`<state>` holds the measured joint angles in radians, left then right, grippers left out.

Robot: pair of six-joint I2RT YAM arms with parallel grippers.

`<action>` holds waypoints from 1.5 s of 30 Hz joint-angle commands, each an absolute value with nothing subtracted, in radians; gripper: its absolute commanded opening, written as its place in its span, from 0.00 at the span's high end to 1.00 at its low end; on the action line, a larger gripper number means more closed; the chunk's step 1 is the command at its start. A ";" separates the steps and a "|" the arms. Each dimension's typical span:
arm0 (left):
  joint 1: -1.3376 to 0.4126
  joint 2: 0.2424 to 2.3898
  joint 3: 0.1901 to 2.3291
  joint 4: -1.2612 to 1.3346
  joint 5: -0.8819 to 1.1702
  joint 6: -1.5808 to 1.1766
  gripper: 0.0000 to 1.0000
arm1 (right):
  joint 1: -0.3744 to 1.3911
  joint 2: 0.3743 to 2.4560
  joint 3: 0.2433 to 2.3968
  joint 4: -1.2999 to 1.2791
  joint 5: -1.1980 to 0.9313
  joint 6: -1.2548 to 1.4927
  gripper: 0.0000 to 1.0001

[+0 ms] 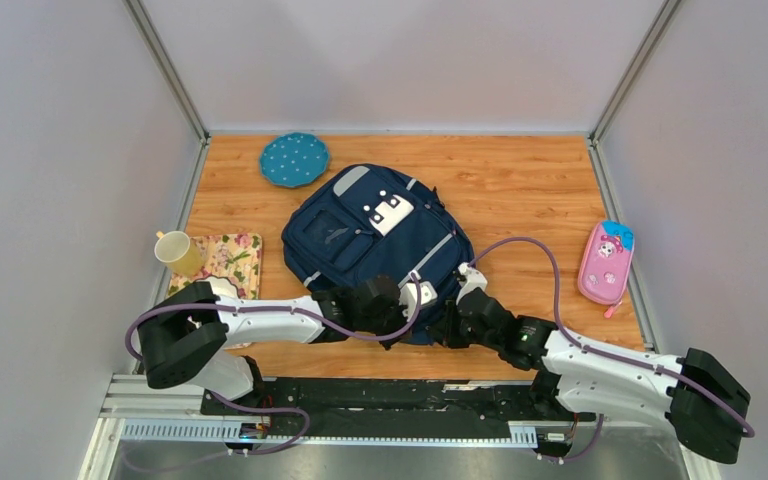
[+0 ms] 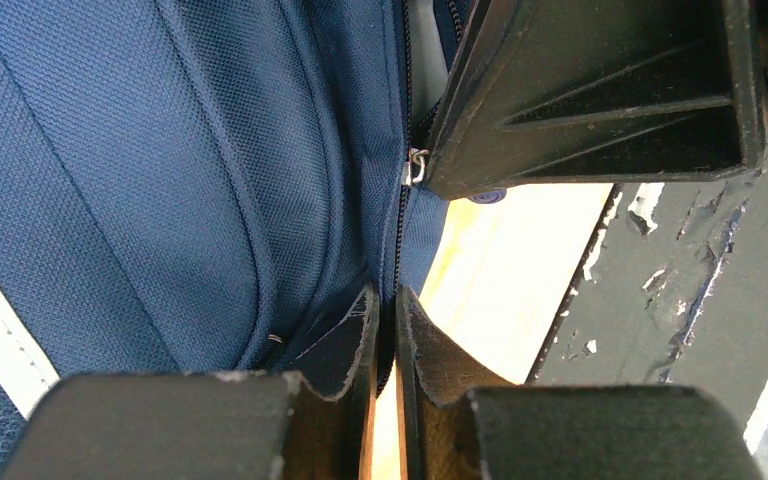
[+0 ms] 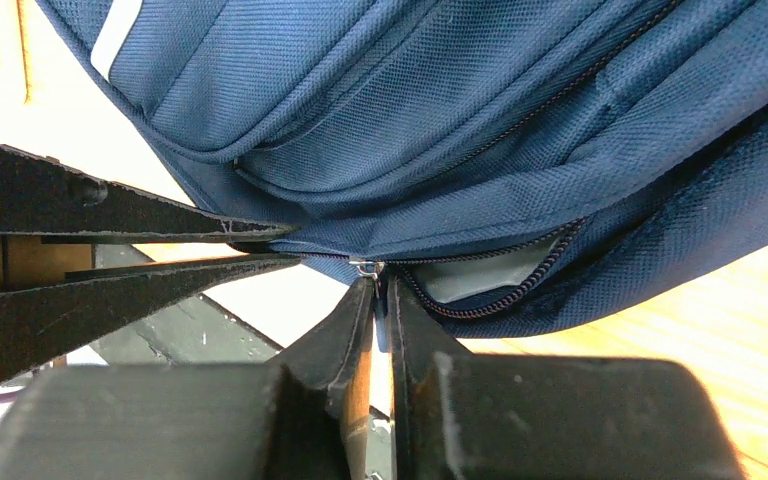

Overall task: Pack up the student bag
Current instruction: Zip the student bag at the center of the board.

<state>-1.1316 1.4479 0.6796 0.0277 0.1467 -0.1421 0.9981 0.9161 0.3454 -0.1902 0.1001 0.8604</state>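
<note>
**A:** Near the middle of the wooden worktop (image 1: 530,190), what lies there?

**B:** A large navy blue fabric student bag (image 1: 345,245), flat, pockets facing up. Its long axis runs from the near edge towards the far edge, leaning slightly left. The end with the white square patch (image 1: 390,212) points to the far edge.

**A:** And the arms?

**B:** Both meet at the bag's near end. The left gripper (image 2: 388,322) has its jaws pressed almost together on the bag's edge along the zip. The right gripper (image 3: 380,300) pinches the small metal zipper pull (image 3: 365,267).

**A:** Anything inside?

**B:** The zip gapes a little beside the pull, showing pale grey lining (image 3: 480,277). Deeper than that I cannot tell.

**A:** Other containers?

**B:** A pale yellow mug (image 1: 176,250) stands on a floral cloth mat (image 1: 236,262) by the left edge; its contents are too small to make out. A pink zipped pencil case (image 1: 605,262) lies by the right edge, and a round teal dotted plate (image 1: 293,160) sits near the far edge.
</note>
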 commanded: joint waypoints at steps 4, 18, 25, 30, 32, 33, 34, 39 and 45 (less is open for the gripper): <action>-1.137 1.443 0.707 0.087 0.202 -0.183 0.86 | 1.009 0.945 0.371 -0.288 0.202 0.851 0.85; -1.138 1.439 0.730 0.074 0.206 -0.190 0.91 | 1.094 1.051 0.425 -0.321 0.270 0.850 0.79; -1.138 1.437 0.730 0.066 0.192 -0.184 0.92 | 1.106 1.051 0.443 -0.360 0.262 0.828 0.70; -1.137 1.433 0.733 0.066 0.189 -0.181 0.93 | 1.106 1.031 0.437 -0.371 0.247 0.816 0.73; -1.137 1.433 0.733 0.064 0.189 -0.181 0.93 | 1.106 1.029 0.433 -0.373 0.247 0.819 0.76; -1.138 1.433 0.732 0.063 0.189 -0.181 0.94 | 1.106 1.029 0.430 -0.367 0.244 0.819 0.81; -1.137 1.433 0.732 0.063 0.190 -0.181 0.94 | 1.106 1.031 0.428 -0.365 0.241 0.819 0.81; -1.138 1.427 0.729 0.061 0.184 -0.181 0.95 | 1.108 1.045 0.428 -0.367 0.230 0.813 0.70; -1.138 1.425 0.732 0.063 0.186 -0.181 0.97 | 1.108 1.049 0.419 -0.367 0.239 0.816 0.90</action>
<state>-1.1309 1.4479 0.6891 0.0181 0.1509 -0.1688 1.0996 1.0317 0.4389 -0.2836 0.2417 0.8295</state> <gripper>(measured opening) 0.072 0.166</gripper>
